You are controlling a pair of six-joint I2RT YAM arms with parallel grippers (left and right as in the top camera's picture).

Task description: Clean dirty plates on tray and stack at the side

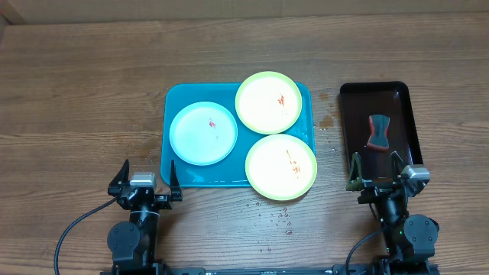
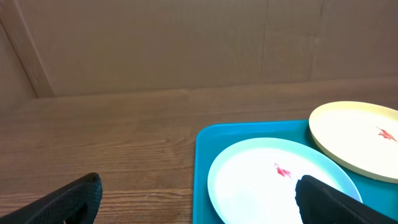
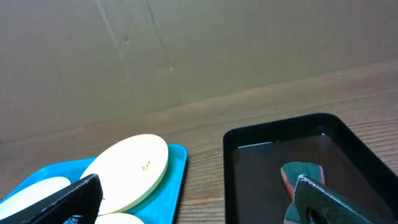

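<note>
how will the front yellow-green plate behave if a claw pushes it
The front plate looks like thin shallow plastic, so probably light and stiff. It overhangs the near rim of the turquoise tray, so a push may rock or tilt it. Its smooth surface, plus droplets on the table, suggests it could slide.

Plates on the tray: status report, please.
Left claw, right claw open, empty. Three plates smeared red, on tray, unstacked. Sponge in black tray; nothing blocking.
</note>
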